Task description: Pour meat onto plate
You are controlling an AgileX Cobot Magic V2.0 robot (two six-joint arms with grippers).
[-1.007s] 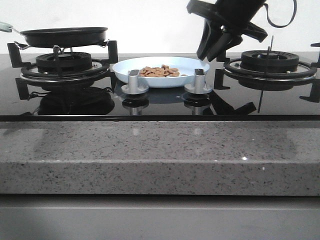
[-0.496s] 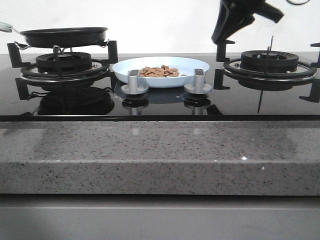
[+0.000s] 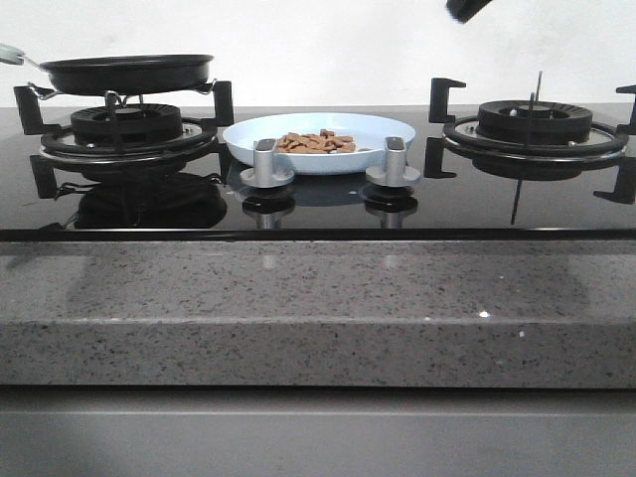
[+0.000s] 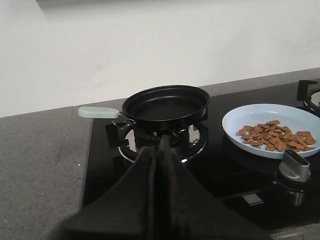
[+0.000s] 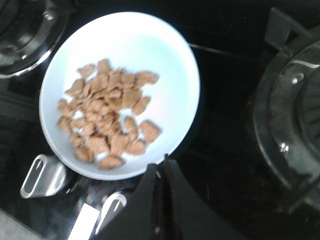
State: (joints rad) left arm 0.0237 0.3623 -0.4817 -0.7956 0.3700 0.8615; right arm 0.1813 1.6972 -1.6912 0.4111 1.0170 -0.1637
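The meat (image 3: 316,142), flat orange-brown chips, lies heaped on the glossy pale-blue plate (image 3: 253,133) between the burners. Both the left gripper (image 4: 159,150) and right gripper (image 5: 163,172) are closed, empty, clear of its rim.

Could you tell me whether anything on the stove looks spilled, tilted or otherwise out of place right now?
Nothing stands out. The meat lies heaped inside the plate, with no pieces visible on the black glass around it. The plate sits flat between the burners, and the empty frying pan rests level on the left burner.
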